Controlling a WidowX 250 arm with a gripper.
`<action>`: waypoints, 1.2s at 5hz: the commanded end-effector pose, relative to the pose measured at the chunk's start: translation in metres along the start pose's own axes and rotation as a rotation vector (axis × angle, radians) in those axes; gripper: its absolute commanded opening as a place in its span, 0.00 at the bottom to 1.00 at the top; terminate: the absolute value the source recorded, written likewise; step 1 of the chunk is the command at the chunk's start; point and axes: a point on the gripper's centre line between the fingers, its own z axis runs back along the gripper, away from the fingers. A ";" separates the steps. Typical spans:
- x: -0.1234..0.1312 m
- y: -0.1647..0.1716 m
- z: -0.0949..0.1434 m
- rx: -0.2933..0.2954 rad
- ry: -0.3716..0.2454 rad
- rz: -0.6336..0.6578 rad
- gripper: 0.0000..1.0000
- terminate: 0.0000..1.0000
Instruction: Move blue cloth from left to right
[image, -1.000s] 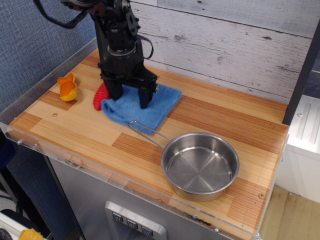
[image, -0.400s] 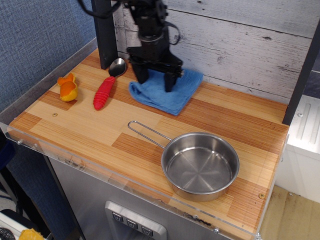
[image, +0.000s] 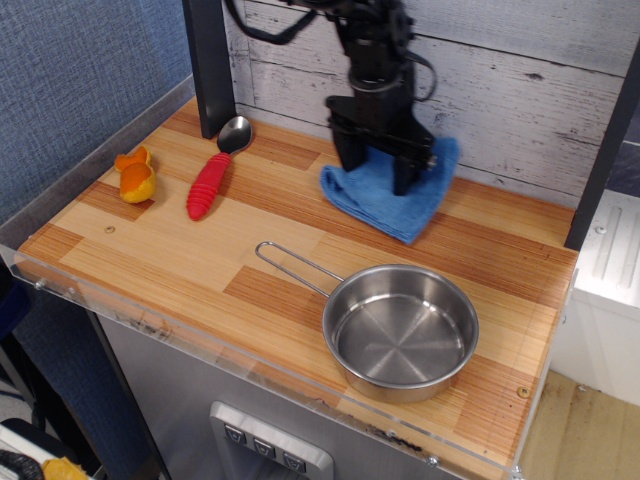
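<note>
The blue cloth (image: 392, 207) lies bunched on the wooden tabletop at the back, right of centre, its far corner lifted against the plank wall. My gripper (image: 377, 172) stands straight down over the cloth's far half, its two black fingers (image: 403, 176) set into the fabric and spread wide apart. The cloth's near corner drags on the wood, just behind the steel pan (image: 402, 331).
The steel pan sits front right, its wire handle (image: 290, 262) pointing left. A spoon with a red handle (image: 208, 185) and an orange toy (image: 136, 176) lie at the left. A dark post (image: 208, 65) stands at the back left. A clear lip (image: 200, 345) edges the table's front.
My gripper has moved right along the back of the table, sliding the blue cloth from beside the spoon to right of centre. The spoon is now uncovered.
</note>
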 end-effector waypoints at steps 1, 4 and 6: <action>-0.035 -0.069 -0.021 -0.073 0.103 -0.161 1.00 0.00; -0.062 -0.106 -0.010 -0.085 0.122 -0.243 1.00 0.00; -0.057 -0.090 0.004 -0.084 0.031 -0.129 1.00 0.00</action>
